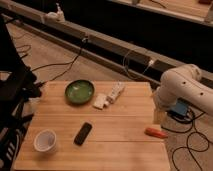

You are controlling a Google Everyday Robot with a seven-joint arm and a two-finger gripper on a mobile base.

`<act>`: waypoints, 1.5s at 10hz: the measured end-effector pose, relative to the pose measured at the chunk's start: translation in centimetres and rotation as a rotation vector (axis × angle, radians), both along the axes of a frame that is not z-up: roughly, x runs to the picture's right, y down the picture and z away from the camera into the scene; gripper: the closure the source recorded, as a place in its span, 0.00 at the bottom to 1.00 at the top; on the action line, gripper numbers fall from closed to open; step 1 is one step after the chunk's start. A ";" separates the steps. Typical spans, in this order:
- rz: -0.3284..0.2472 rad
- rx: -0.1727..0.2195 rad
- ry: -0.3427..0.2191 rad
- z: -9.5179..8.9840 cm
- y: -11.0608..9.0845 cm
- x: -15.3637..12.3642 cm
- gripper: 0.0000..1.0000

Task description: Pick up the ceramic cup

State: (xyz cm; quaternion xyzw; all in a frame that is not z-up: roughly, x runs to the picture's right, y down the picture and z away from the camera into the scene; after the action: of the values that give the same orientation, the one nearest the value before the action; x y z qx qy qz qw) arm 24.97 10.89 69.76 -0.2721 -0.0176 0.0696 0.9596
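The ceramic cup (45, 140) is small, white and round, and stands upright near the front left corner of the wooden table (120, 125). The white robot arm (182, 90) curves in from the right, beyond the table's right edge. My gripper (159, 116) hangs at the arm's lower end by the table's right edge, far from the cup and well above an orange object (156, 132). Nothing shows in the gripper.
A shallow green bowl (79, 91) sits at the back left of the table. White packets (109, 97) lie next to it. A black phone (83, 133) lies right of the cup. Cables run on the floor, and dark equipment (12, 95) stands at the left.
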 end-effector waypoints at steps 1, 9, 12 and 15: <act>-0.020 -0.016 -0.029 0.1 0.6 -1.3 0.20; -0.224 -0.053 -0.469 -3.2 3.3 -20.7 0.20; -0.311 -0.058 -0.626 -5.9 5.0 -28.0 0.20; -0.320 -0.059 -0.644 -6.3 5.2 -28.7 0.20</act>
State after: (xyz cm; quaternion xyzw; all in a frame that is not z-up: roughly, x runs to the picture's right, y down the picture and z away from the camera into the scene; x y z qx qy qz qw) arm -3.77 16.10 63.47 -0.3071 -0.2744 -0.1702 0.8952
